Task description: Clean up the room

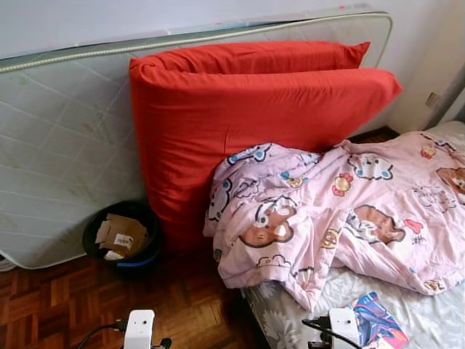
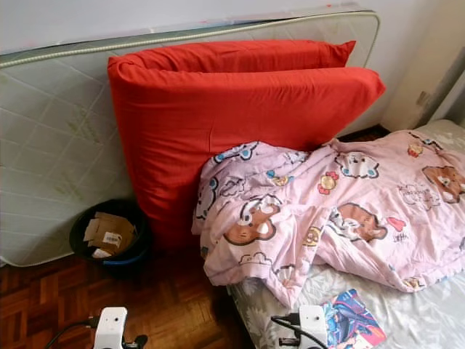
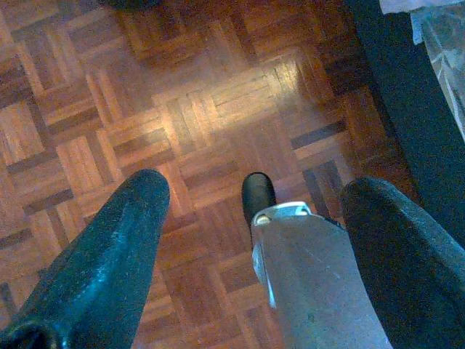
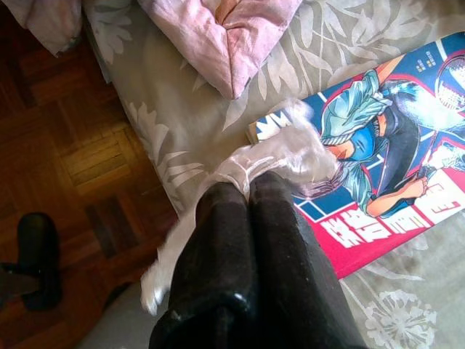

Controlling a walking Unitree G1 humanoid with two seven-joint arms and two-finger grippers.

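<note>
Parquet floor (image 1: 65,305) runs up to a mattress (image 1: 58,145) leaned on the wall, with a low bed (image 1: 436,320) at the robot's right. By my judgement the tidying is at an early stage. The right pincer (image 4: 251,190) has its fingers pressed together on a scrap of clear wrapper (image 4: 280,156), held just above the bed's edge, so one bit of litter is in hand. The bin (image 1: 122,236) stands on the floor against the mattress, well apart from that pincer, and the wrapper is not yet in it. The left pincer (image 3: 254,211) hangs over bare floor, fingers spread wide and holding nothing.

Left to do, as I read it: bin the wrapper, straighten the blanket (image 1: 341,211), and put away the comic (image 4: 392,145).

Count: one mattress, one folded red cushion (image 1: 254,109), one blanket, one comic, one bin holding a few cardboard pieces (image 1: 120,236), one wrapper.
</note>
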